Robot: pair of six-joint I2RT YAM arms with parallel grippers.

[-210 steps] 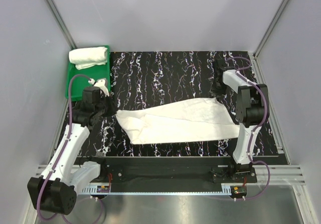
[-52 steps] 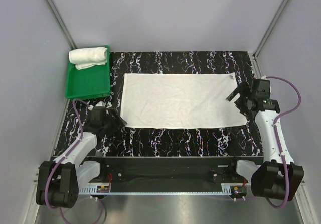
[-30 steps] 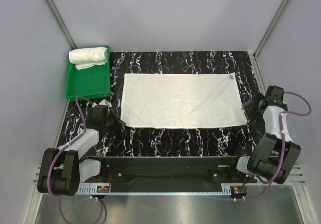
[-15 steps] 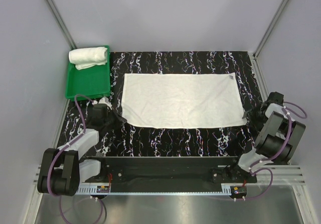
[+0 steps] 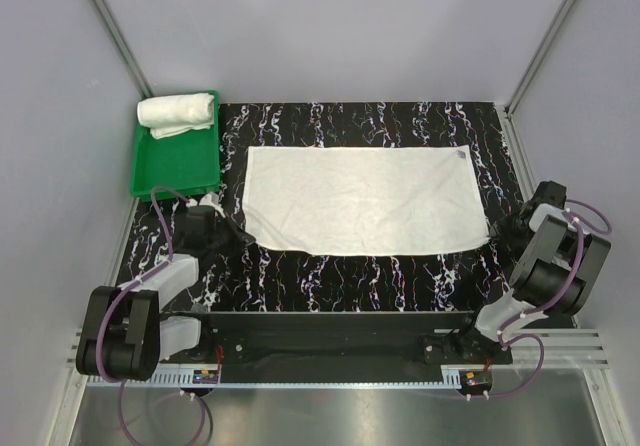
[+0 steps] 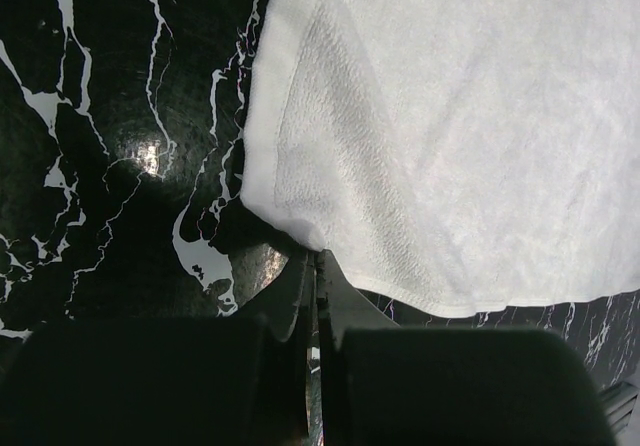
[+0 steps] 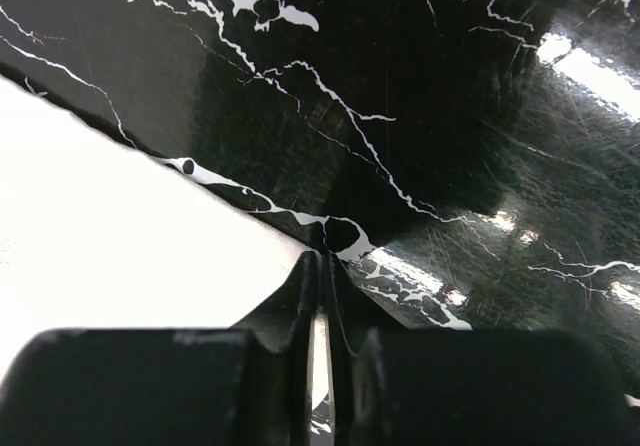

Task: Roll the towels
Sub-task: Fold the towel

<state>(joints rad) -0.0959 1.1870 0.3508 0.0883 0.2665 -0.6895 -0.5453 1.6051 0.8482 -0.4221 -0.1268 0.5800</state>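
Observation:
One white towel (image 5: 360,198) lies spread flat on the black marbled table; it also shows in the left wrist view (image 6: 450,116) and the right wrist view (image 7: 120,216). A second towel (image 5: 178,113) sits rolled at the far end of the green tray (image 5: 175,171). My left gripper (image 5: 238,236) (image 6: 318,258) is low at the flat towel's near-left corner, jaws together with the corner's tip caught in them. At the near-right corner my right gripper (image 5: 492,232) (image 7: 322,256) is shut, and a white strip of cloth shows between its jaws.
The tray stands at the table's far left, next to the left wall. Grey walls and metal frame posts enclose the table on three sides. Both arms are folded low near the table's side edges.
My right arm has drawn back and down to the towel's near-right corner, and its jaws have opened and shut again. The left gripper has come down, the flat towel has been spread out, and the rolled towel has stayed put.

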